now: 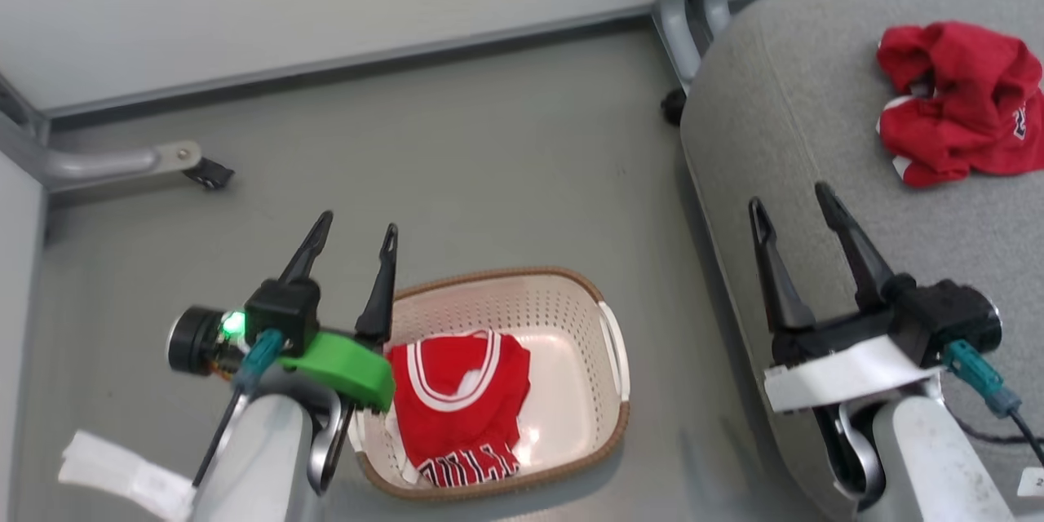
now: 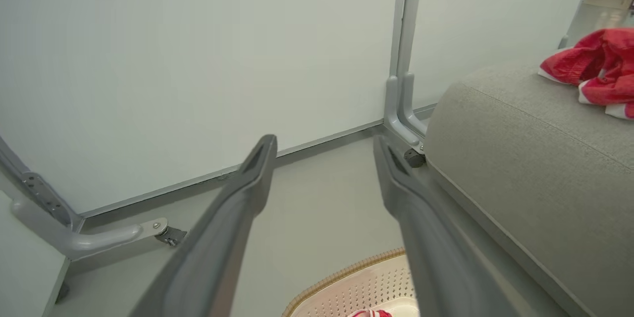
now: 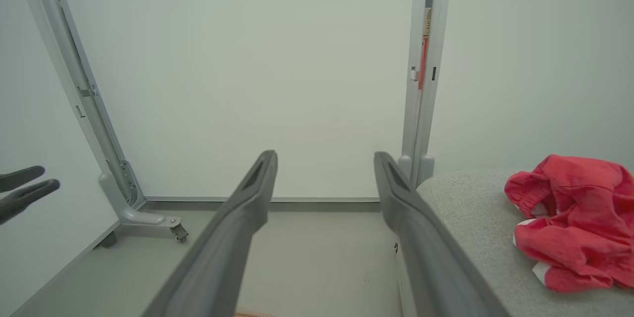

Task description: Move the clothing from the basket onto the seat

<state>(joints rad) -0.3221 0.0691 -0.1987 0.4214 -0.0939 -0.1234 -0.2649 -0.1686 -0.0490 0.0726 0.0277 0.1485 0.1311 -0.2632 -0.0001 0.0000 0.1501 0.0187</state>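
My left claw [image 1: 359, 222] is released and empty, staged over the basket [image 1: 506, 273] rim, I judge to reach the jersey [image 1: 461, 404] lying inside. My right claw [image 1: 790, 196], also released, hovers over the seat [image 1: 799, 139] edge; 1 red garment [image 1: 958, 102] already lies farther back on it.

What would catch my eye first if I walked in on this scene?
Bright red stands out: a basketball jersey lies in the cream perforated basket on the grey floor, and a crumpled red garment sits on the light-grey seat at the right. Then come two dark, long-fingered claws: the left gripper open by the basket's left rim, and the right gripper open by the seat's edge.
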